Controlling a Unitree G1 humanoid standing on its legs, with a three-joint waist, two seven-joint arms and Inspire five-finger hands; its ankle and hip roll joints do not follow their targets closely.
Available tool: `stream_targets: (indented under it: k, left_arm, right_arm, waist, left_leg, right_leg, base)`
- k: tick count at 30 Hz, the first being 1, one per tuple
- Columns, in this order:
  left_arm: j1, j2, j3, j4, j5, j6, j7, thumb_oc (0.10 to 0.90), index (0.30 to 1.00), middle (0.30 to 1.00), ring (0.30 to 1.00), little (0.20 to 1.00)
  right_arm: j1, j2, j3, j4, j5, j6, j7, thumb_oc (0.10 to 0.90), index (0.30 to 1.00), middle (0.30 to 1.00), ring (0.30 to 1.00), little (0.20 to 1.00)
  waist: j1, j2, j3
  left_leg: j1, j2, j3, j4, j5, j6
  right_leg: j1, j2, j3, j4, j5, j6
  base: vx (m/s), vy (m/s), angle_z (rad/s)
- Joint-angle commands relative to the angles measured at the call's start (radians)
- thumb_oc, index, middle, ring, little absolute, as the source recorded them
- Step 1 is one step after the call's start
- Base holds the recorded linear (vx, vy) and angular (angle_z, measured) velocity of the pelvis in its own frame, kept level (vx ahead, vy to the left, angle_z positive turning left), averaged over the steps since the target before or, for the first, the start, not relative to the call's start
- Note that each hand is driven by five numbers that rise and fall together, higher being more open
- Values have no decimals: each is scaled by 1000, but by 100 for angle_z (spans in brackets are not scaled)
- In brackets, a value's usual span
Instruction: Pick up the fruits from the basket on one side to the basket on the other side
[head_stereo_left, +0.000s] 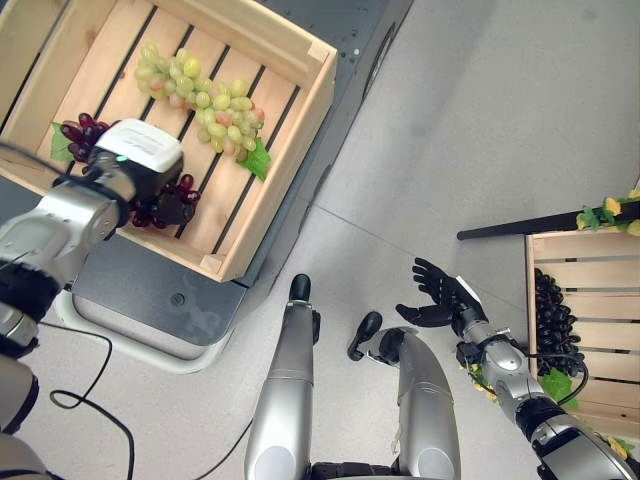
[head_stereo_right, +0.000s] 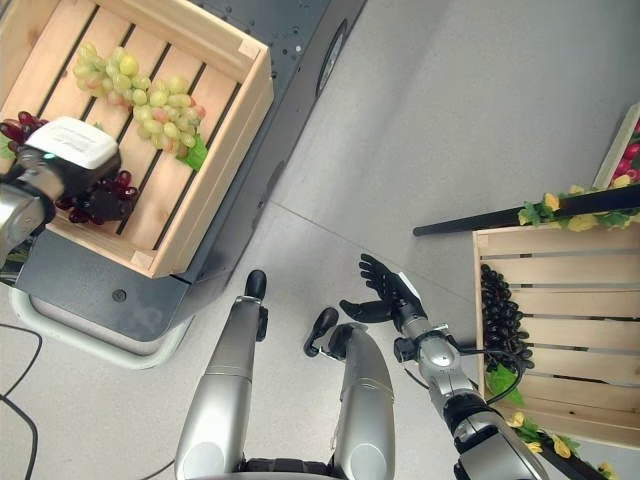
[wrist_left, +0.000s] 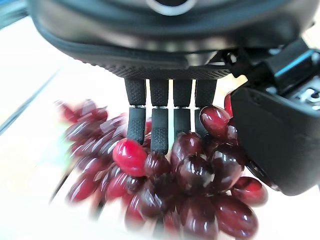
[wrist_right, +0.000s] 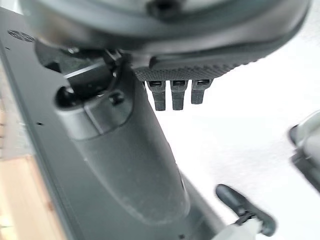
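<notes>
Left wrist view: left hand, ribbed dark fingers curled with the thumb around glossy oval red grapes. Just beyond it, knobbly green grapes lie on the slatted wooden crate. Right hand hangs with fingers spread, empty, near a second crate holding black grapes.

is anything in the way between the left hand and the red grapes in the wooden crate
Nothing visible. The left hand is already on the dark red grape bunch, fingers curled into it inside the slatted wooden crate. The green grape bunch lies apart, farther in.
</notes>
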Motion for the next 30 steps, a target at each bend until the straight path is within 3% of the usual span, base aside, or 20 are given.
stream_targets:
  k: [1,2,3,5,9,16,20,30]
  left_arm:
    - [78,63,177,133,-199,-1,134,400,300,300,300,300]
    - [155,-6,332,187,-370,-68,159,400,300,300,300,300]
    - [163,-9,343,187,-390,-70,159,400,300,300,300,300]
    - [204,-87,491,237,-601,-129,136,400,300,300,300,300]
    - [227,-162,593,242,-845,-180,100,400,300,300,300,300]
    - [256,-244,657,219,-1044,-246,81,400,300,300,300,300]
    - [271,-281,689,188,-1268,-279,32,400,300,300,300,300]
    - [305,-334,721,111,-1448,-280,-8,400,300,300,300,300]
  right_arm:
    - [78,-18,-86,-83,15,-35,-36,800,900,900,900,900]
    - [97,6,-87,-108,-1,-21,-58,800,900,900,900,900]
    - [98,7,-86,-110,-2,-20,-59,800,900,900,900,900]
    - [113,38,-72,-147,-25,3,-85,800,900,900,900,900]
    - [120,69,-55,-173,-43,15,-100,800,900,900,900,900]
    - [125,94,-36,-207,-57,34,-125,800,900,900,900,900]
    - [139,100,-38,-214,-64,41,-127,800,900,900,900,900]
    - [179,119,-37,-244,-85,68,-142,800,900,900,900,900]
  waist:
    - [70,39,-11]
    - [76,36,-11]
    - [74,36,-11]
    - [74,28,-11]
    - [71,22,-11]
    - [65,21,-11]
    - [58,30,-16]
    - [38,72,-97]
  left_leg:
    - [188,-52,74,-169,-64,79]
    - [226,-55,76,-178,-69,80]
    - [228,-55,76,-179,-69,80]
    - [278,-54,80,-204,-68,80]
    - [343,-54,81,-239,-67,80]
    - [447,-51,84,-279,-73,84]
    - [514,-51,88,-294,-84,88]
    - [624,-67,93,-350,-88,92]
  right_leg:
    - [48,11,15,-56,171,52]
    - [82,10,15,-62,163,51]
    - [85,9,15,-62,162,50]
    - [127,8,15,-77,158,48]
    - [182,10,21,-108,160,49]
    - [277,15,30,-153,164,52]
    - [338,10,41,-177,163,58]
    - [439,2,56,-263,183,79]
  base:
    - [37,-34,-1]
    - [0,0,0]
    - [43,-34,0]
    - [28,-37,-3]
    - [10,-16,-1]
    - [7,-16,-4]
    - [37,5,-9]
    - [50,16,-6]
